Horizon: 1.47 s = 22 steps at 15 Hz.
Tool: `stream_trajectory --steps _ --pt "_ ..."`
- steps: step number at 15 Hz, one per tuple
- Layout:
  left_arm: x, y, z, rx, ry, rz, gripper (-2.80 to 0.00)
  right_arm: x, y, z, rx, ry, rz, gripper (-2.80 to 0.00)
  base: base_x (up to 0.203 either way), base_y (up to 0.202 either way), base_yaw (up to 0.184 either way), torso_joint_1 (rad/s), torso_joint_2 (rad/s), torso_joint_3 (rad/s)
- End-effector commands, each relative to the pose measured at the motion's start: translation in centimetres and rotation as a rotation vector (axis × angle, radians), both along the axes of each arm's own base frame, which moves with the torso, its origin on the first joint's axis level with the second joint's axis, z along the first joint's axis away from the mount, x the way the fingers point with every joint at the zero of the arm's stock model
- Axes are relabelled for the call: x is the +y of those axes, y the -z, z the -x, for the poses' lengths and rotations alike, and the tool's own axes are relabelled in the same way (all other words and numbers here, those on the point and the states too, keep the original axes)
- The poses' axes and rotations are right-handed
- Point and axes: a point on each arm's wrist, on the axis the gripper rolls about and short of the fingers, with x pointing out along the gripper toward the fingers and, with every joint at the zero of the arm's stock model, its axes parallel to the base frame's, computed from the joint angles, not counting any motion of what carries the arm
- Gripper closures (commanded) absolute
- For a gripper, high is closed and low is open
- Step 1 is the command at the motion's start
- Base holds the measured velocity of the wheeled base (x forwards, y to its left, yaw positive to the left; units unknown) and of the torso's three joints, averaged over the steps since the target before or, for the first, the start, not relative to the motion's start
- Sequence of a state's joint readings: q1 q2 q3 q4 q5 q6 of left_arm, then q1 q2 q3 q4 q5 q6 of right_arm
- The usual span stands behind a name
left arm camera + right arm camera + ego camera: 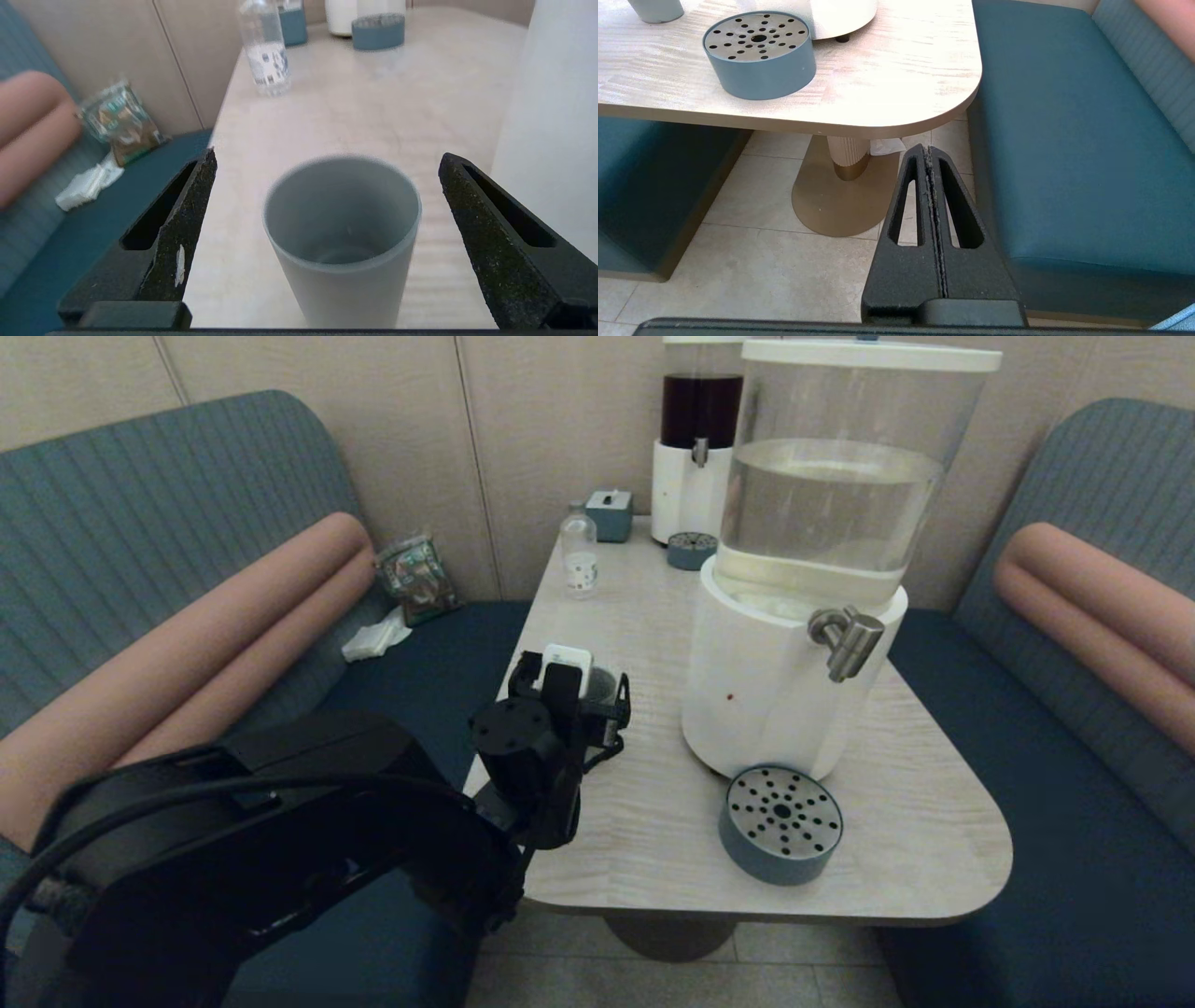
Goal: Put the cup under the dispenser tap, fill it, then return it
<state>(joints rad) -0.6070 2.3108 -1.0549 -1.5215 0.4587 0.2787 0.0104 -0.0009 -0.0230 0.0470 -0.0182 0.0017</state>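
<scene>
Teal booth seats (pixel 140 523) flanked a pale wood-grain table (pixel 653 821). At its left edge the left gripper (pixel 327 196) hung with its fingers (pixel 187 219) spread wide, one on either side of the cup (pixel 343 242), neither touching it; the cup stood upright on the table, just left of the white dispenser base (pixel 766 700). Further right, the dispenser tap (pixel 848 639) jutted out above a round perforated drip tray (pixel 780 823). Off the table's near right corner, the right gripper (pixel 930 156) hung low over the tiled floor, fingers pressed together.
</scene>
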Motion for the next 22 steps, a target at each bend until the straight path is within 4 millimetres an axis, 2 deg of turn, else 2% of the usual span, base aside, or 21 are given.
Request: stream_trajectory --steps 1,8,12,17,22 --pt "0.3 -1.6 0.3 -0.037 -0.004 0.017 -2.80 0.0 0.0 0.0 -0.002 0.000 0.000 0.00 0.000 0.000 0.000 0.000 0.00 0.000" --pt "0.9 -5.7 1.7 -0.121 -0.002 0.034 -2.80 0.0 0.0 0.0 -0.002 0.000 0.000 0.00 0.000 0.000 0.000 0.000 0.00 0.000" --pt "1.8 -8.7 3.0 -0.181 -0.010 0.061 -2.80 0.0 0.0 0.0 -0.002 0.000 0.000 0.00 0.000 0.000 0.000 0.000 0.00 0.000" --pt "3.5 -13.2 5.3 -0.283 -0.035 0.069 -2.80 0.0 0.0 0.0 -0.002 0.000 0.000 0.00 0.000 0.000 0.000 0.000 0.00 0.000" --pt "5.9 -18.0 8.4 -0.358 -0.054 0.098 -2.80 0.0 0.0 0.0 -0.002 0.000 0.000 0.00 0.000 0.000 0.000 0.000 0.00 0.000"
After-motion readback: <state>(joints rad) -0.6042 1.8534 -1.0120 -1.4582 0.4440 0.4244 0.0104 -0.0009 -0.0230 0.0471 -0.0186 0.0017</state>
